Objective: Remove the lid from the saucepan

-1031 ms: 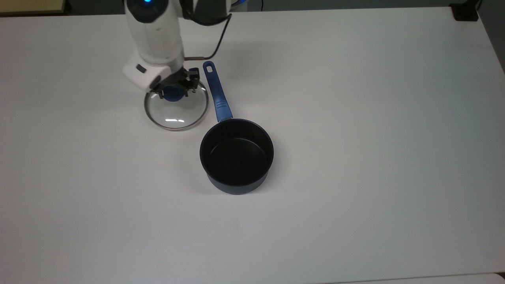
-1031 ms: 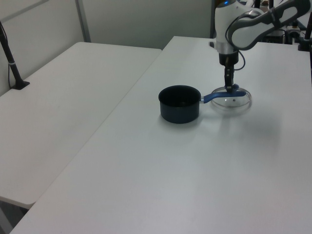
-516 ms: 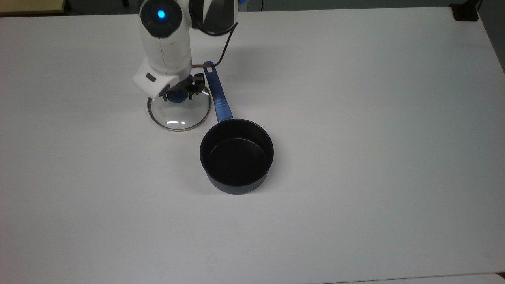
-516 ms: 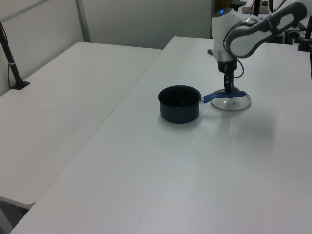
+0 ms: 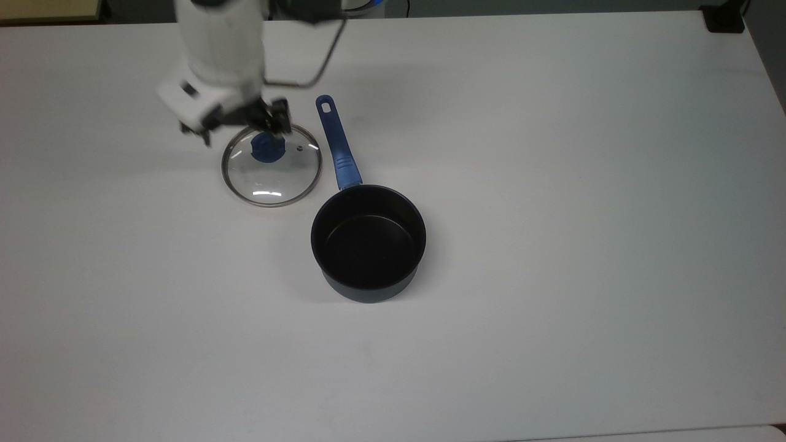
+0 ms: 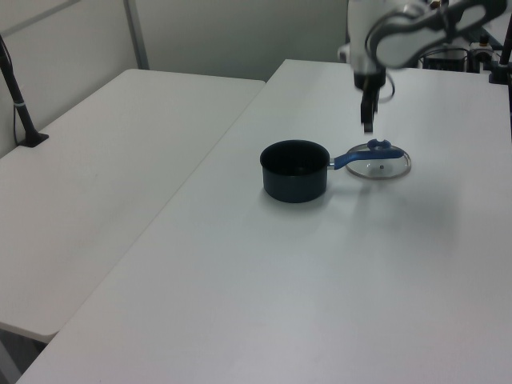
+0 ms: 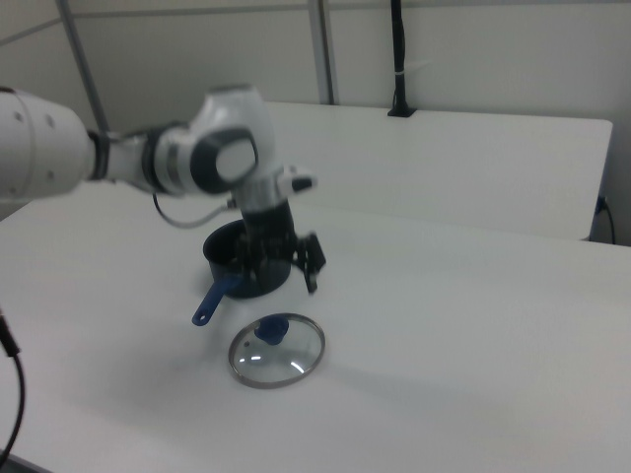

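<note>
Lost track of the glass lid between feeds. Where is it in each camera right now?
Top view: the lid lies flat on the table, upper left of centre, left of the saucepan's blue handle.
Left view: the lid is at upper right, beyond the handle tip.
Right view: the lid is low, left of centre, in front of the saucepan.
Shared landmark: the saucepan's blue handle beside the lid.

Even, soft overhead light; faint shadows on the table [image 5: 552,245]; the arm [image 7: 222,158] shows motion blur
</note>
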`<action>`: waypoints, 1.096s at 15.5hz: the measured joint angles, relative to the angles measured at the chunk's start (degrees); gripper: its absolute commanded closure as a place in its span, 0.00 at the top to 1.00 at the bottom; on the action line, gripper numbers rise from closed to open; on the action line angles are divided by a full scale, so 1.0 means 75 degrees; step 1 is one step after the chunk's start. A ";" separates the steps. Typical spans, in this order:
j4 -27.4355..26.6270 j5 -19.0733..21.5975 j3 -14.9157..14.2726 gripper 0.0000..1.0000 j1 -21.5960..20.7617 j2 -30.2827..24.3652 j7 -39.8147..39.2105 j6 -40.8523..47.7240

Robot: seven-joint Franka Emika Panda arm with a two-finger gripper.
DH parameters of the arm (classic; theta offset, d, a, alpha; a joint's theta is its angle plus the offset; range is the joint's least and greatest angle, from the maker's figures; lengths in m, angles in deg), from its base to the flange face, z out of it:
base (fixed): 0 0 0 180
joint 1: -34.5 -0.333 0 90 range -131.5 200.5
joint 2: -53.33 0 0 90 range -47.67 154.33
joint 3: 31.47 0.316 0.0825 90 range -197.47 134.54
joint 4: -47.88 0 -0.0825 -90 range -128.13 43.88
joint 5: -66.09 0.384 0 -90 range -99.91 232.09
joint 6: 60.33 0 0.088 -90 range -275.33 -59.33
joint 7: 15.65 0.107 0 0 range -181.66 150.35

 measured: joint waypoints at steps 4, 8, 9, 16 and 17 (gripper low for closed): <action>0.1041 0.0011 0.0081 1.00 -0.0141 -0.0534 0.0216 0.1586; 0.1441 0.0305 0.0155 1.00 -0.0941 -0.0777 0.1436 0.1822; 0.1464 0.0496 0.0159 1.00 -0.1091 -0.0870 0.1716 0.1828; 0.1463 0.0806 0.0163 1.00 -0.1341 -0.1359 0.2664 0.2522; 0.1463 0.0806 0.0161 1.00 -0.1337 -0.1385 0.2598 0.2614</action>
